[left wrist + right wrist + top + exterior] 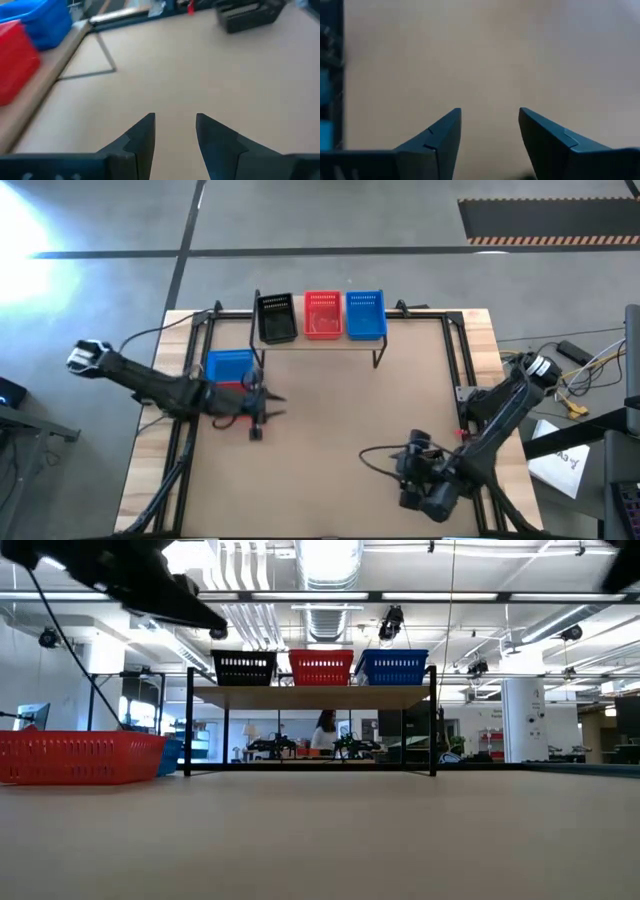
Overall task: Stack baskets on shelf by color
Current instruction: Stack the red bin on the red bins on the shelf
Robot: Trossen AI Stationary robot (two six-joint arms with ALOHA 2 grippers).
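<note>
The shelf (320, 340) stands at the table's far edge with a black basket (275, 318), a red basket (322, 315) and a blue basket (366, 315) side by side on its plank. On the table's left, a blue basket (230, 363) sits next to a red basket (80, 758) that my left arm partly covers in the high view. My left gripper (175, 125) hovers open over the bare tabletop just right of these two, holding nothing. My right gripper (490, 120) hangs open and holding nothing above the table's near right part (405, 465).
A black frame (455, 360) runs along the table's edges. Bare tabletop (340, 410) lies between the two grippers and in front of the shelf. Cables and papers (565, 450) lie off the table on the right.
</note>
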